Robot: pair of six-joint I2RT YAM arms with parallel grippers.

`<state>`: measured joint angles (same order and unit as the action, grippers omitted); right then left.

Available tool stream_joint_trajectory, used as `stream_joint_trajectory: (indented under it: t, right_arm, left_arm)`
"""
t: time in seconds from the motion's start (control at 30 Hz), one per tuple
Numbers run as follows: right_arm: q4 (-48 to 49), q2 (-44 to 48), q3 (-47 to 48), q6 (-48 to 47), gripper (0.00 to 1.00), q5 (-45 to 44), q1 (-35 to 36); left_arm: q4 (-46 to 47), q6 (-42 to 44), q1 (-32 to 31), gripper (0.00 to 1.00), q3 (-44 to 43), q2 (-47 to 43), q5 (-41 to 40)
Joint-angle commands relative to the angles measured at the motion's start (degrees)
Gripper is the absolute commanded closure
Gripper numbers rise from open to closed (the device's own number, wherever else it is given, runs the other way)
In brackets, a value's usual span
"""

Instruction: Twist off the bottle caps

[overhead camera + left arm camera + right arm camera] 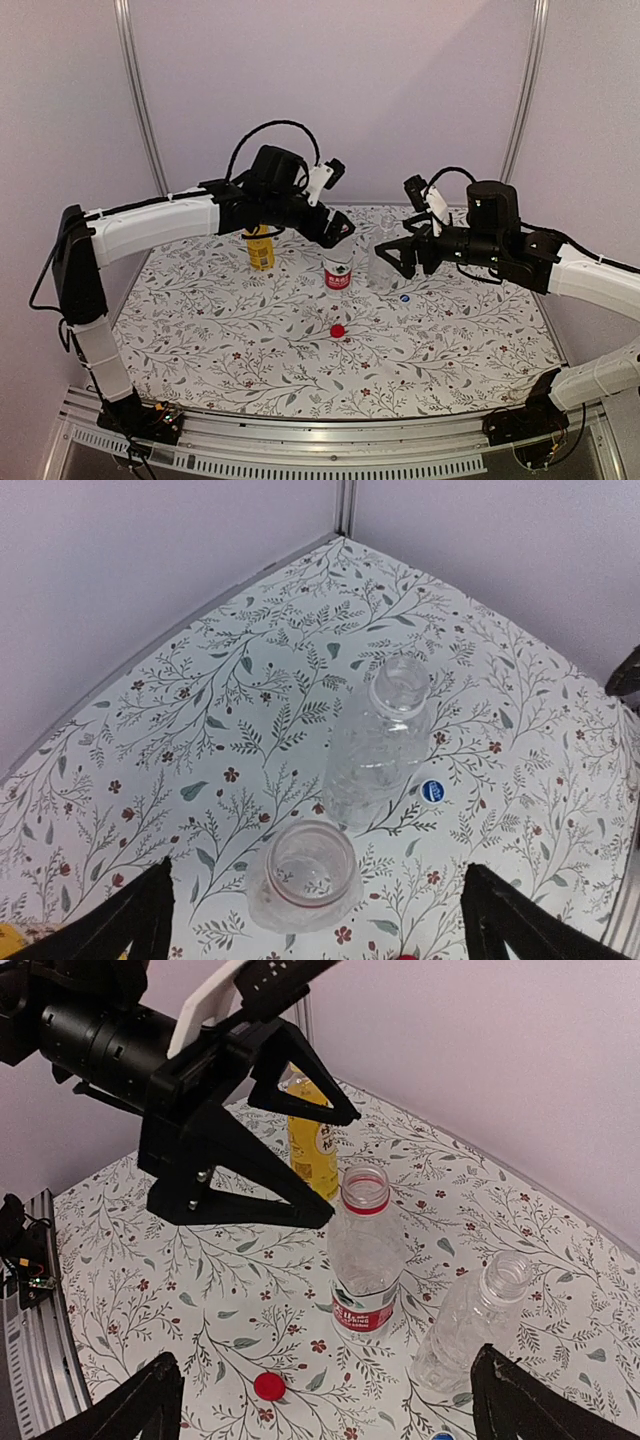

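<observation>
A floral-print tablecloth [250, 350] lies between pale lilac walls [400, 80]; an aluminium rail [330, 432] borders its near edge.

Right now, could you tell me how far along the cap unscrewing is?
Done: the red-label bottle and the clear bottle stand open, with the red cap and blue cap lying on the table. In hand: nothing; the left gripper and right gripper are both open and empty. Remaining: the yellow bottle, whose top is hidden by the left arm, so I cannot tell whether its cap is on.
</observation>
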<state>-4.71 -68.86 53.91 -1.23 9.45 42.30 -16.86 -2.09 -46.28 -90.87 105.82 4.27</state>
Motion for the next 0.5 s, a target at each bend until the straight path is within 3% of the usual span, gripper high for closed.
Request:
stream_joint_trajectory:
  t: [0.0,0.2,0.47]
  right_arm:
    - [0.4,1.4,0.2,0.7,0.01,-1.2,-0.3]
    - [0.3,0.2,1.8,2.8,0.01,-2.8,-0.4]
    - [0.3,-2.4,2.9,3.8,0.01,-2.9,-0.3]
  left_arm:
    - [2.4,-1.4,0.3,0.0,4.1,-8.5,0.6]
    - [2.7,-5.9,6.1,0.0,9.4,-16.7,-3.5]
    - [-4.6,-5.1,16.2,0.02,8.7,-17.2,-8.2]
